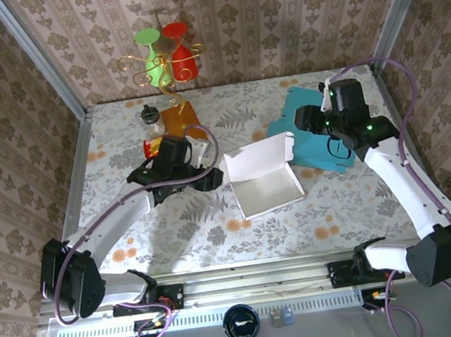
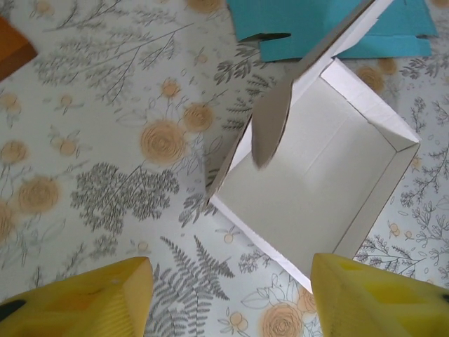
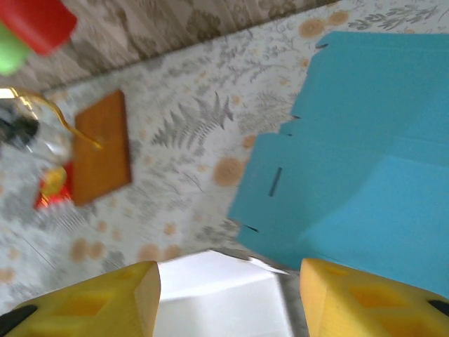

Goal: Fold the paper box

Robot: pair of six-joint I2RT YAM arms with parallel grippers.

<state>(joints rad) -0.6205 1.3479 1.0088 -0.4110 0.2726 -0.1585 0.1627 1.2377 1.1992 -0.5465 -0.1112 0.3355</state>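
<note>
Paper box point(image 1: 265, 188) between left tool point(image 2: 228, 274) and right tool point(image 3: 228, 270), both spread.

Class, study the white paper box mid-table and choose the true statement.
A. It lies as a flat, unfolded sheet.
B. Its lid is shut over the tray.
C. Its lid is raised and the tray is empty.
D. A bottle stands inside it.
C: the white paper box has its walls up, its lid lifted at the far edge, and a bare white inside.
</note>
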